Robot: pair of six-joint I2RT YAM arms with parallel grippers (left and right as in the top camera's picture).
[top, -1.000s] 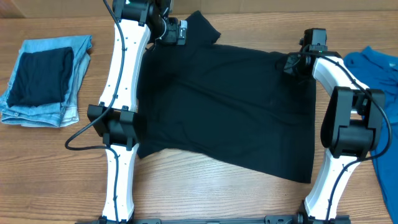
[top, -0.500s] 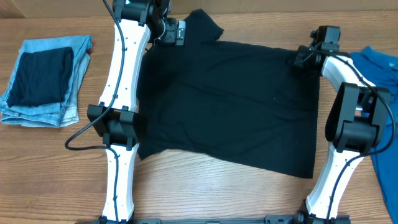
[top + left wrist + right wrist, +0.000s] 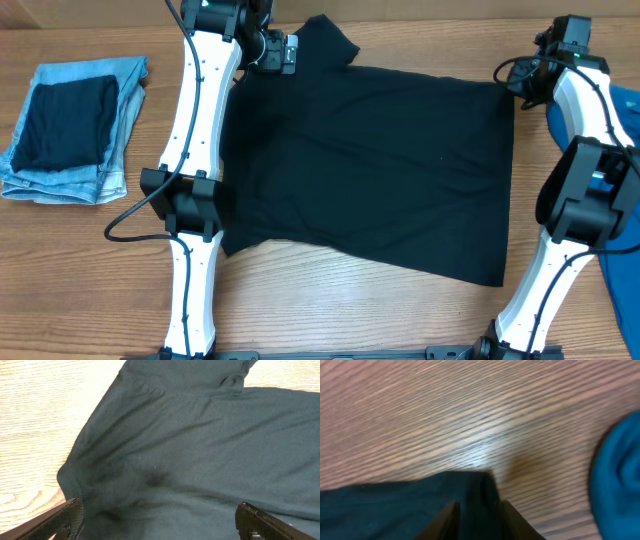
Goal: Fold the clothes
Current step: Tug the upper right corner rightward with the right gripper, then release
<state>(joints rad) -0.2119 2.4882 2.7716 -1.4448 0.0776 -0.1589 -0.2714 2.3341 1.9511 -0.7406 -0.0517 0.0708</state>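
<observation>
The black T-shirt [image 3: 370, 170] lies spread flat across the middle of the table, one sleeve sticking out at the far left [image 3: 325, 42]. My left gripper [image 3: 283, 52] is open and hovers over the shirt's far left part near that sleeve; in the left wrist view the shirt [image 3: 190, 445] fills the space under the wide-apart fingers [image 3: 159, 506]. My right gripper [image 3: 518, 75] is slightly open and opening above the shirt's far right corner; in the right wrist view black fabric [image 3: 395, 510] lies below the fingers [image 3: 479, 506], not held.
Folded light-blue jeans [image 3: 110, 150] with a dark cloth on top lie at the far left. A bright blue garment [image 3: 622, 120] lies at the right edge, close to my right arm, and shows in the right wrist view [image 3: 620, 475]. A black cable [image 3: 125, 215] loops left of the left arm.
My right gripper has let go of the shirt's corner and moved up and right, away from it. The left gripper has not moved.
</observation>
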